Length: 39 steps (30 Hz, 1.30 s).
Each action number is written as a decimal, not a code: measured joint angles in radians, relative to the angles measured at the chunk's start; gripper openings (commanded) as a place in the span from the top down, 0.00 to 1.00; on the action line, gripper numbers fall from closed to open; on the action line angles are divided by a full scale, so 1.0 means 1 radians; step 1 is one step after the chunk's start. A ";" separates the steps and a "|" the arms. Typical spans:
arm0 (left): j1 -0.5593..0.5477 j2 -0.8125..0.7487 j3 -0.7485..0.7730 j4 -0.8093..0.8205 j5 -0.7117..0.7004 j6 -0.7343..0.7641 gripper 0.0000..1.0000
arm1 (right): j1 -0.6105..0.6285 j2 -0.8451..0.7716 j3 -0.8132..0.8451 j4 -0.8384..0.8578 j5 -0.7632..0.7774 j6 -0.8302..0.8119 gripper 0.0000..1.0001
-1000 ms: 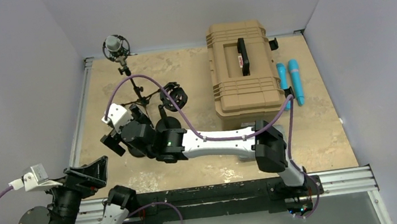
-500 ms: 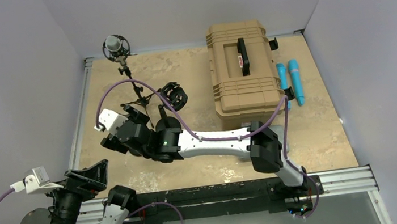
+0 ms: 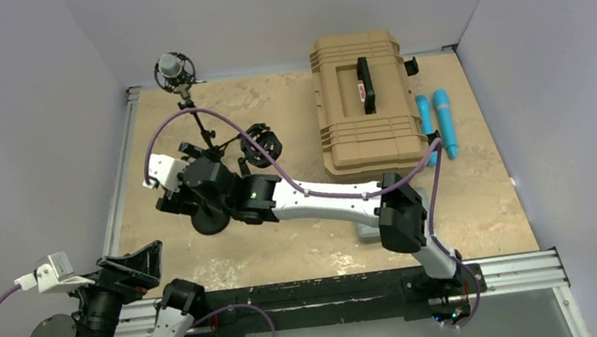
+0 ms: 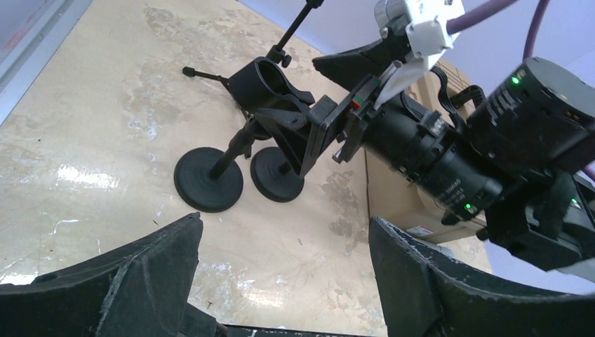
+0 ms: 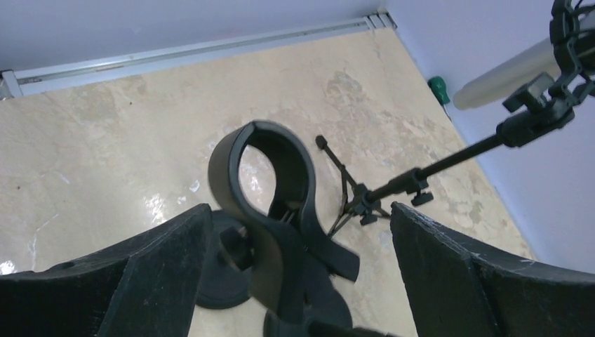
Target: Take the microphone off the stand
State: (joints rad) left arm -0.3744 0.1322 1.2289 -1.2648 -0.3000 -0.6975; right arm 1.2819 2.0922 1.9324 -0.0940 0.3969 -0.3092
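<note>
The microphone [image 3: 171,64], pale grey, sits in a black shock mount atop a thin tripod stand [image 3: 203,135] at the back left. In the right wrist view the microphone [image 5: 504,71] shows at the upper right, its stand's rod [image 5: 449,163] slanting down. My right gripper [image 5: 300,209] is open, its fingers on either side of an empty black clip holder [image 5: 270,184] on a round-based desk stand, apart from the microphone. My left gripper [image 4: 284,223] is open and empty, raised near the table's front left corner [image 3: 130,262].
Two round black stand bases [image 4: 208,187] [image 4: 277,184] lie under the right arm [image 4: 449,161]. Another black mount [image 3: 262,144] stands mid-table. A tan hard case [image 3: 361,100] lies at the back right, with two blue handheld microphones [image 3: 442,121] beside it. Walls enclose the table.
My right gripper has swung farther back and turned, coming over the clip holder and nearer the tripod. The left arm has barely shifted.
</note>
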 measured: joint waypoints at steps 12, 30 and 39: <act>0.000 0.000 0.025 -0.027 -0.005 0.000 0.14 | -0.027 0.061 0.068 -0.048 -0.108 -0.010 0.74; 0.000 0.000 -0.028 -0.012 0.009 0.000 0.14 | -0.026 -0.216 -0.185 -0.167 -0.162 0.180 1.00; 0.000 0.001 -0.057 0.010 0.017 -0.001 0.14 | -0.024 -0.378 -0.325 -0.214 -0.131 0.228 1.00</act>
State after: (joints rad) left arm -0.3744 0.1333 1.1717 -1.2552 -0.2829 -0.6983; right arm 1.2583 1.7138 1.6073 -0.3077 0.2657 -0.0814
